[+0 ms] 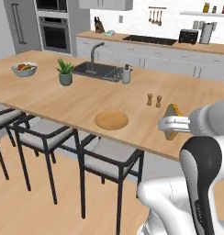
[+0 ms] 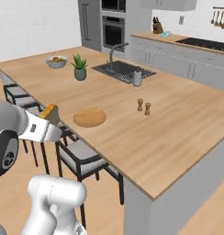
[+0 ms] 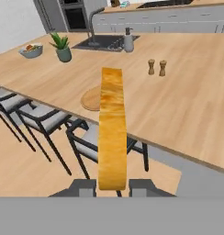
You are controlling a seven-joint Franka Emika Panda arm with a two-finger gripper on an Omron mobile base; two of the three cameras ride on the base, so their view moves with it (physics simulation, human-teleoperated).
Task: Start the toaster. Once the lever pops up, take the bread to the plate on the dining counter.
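golden-tan bread point(image 3: 112, 133), darker orange crust, edge-on

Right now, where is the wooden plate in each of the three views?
Left base view: the plate lies centre, near the dining counter's front edge.
Right base view: the plate lies left of centre.
Hand view: the plate peeks out left of the bread.
Shared landmark: the two shakers.

White walls point(image 1: 137, 18) back a run of grey cabinets point(image 1: 146, 55) under a wood worktop, with a built-in oven point(image 1: 55, 34) to one side. Dark-framed stools point(image 1: 109, 158) stand on a light wood floor point(image 1: 31, 211).
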